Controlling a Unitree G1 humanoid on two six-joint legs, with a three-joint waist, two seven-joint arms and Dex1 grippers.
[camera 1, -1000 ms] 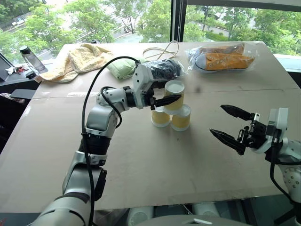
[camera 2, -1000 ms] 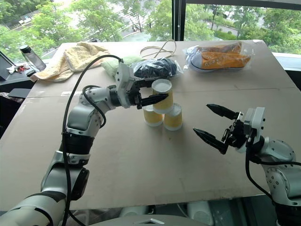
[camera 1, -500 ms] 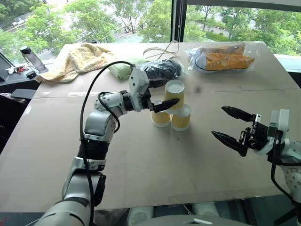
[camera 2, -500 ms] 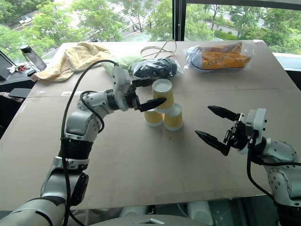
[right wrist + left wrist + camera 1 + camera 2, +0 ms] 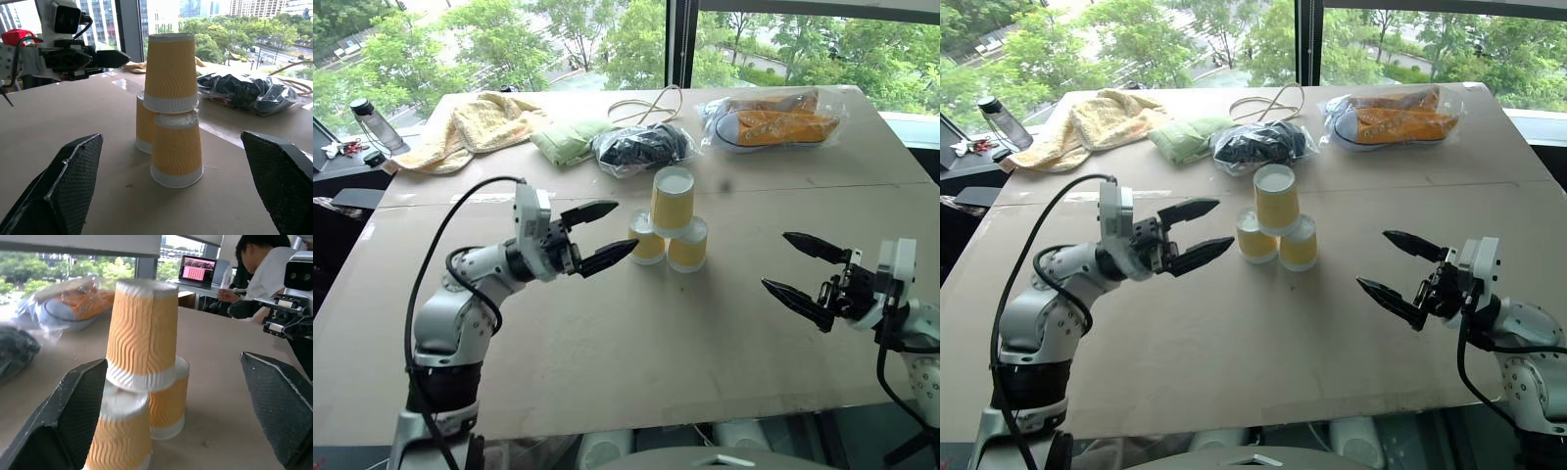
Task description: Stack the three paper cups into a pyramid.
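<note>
The three paper cups stand as a pyramid at mid-table, all upside down with yellow-orange sides. The top cup (image 5: 673, 201) rests on the left lower cup (image 5: 647, 241) and the right lower cup (image 5: 688, 247). My left gripper (image 5: 626, 225) is open just left of the stack, fingertips pointing at it and clear of it. My right gripper (image 5: 774, 259) hangs open well to the right of the cups, holding nothing. The right wrist view shows the top cup (image 5: 171, 73) sitting a little off-centre over the front cup (image 5: 177, 149).
Along the table's far side lie a yellow towel (image 5: 475, 122), a green cloth (image 5: 570, 142), a black bundle in a plastic bag (image 5: 641, 147), a white cord (image 5: 651, 103) and bagged orange shoes (image 5: 778, 117). A bottle (image 5: 372, 122) stands far left. A person (image 5: 264, 269) sits beyond the table.
My left gripper opened off the top cup and drew back to the left. The top cup stays on the two lower cups. My right gripper sank slightly.
</note>
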